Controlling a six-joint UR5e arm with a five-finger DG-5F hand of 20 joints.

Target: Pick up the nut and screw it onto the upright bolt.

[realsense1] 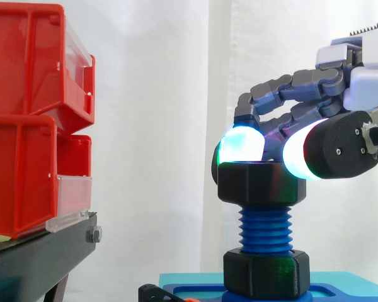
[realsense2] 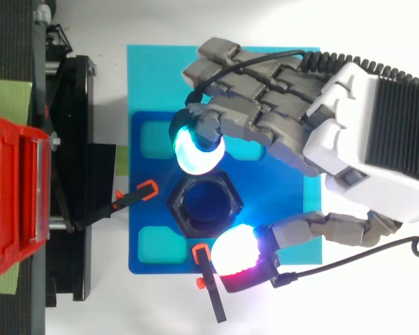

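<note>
Your hand [realsense2: 349, 139] comes in from the right with its fingers curled down over the black nut [realsense1: 259, 182]. One glowing pad [realsense2: 197, 150] presses one side of it and another pad [realsense2: 237, 252] presses the opposite side, so the nut is pinched between them. You can see the nut sitting at the top of the upright blue bolt [realsense1: 264, 229]. Bare threads run below it to a black hexagonal collar [realsense1: 266, 274] on the blue base [realsense2: 279, 202]. Red bins [realsense1: 25, 126] stand well apart on the left.

I see my hand [realsense2: 339, 132] coming in from the frame's right, fingers [realsense2: 195, 150] curled, cyan pad and magenta thumb pad pinching the nut [realsense1: 261, 182] from opposite sides.
</note>
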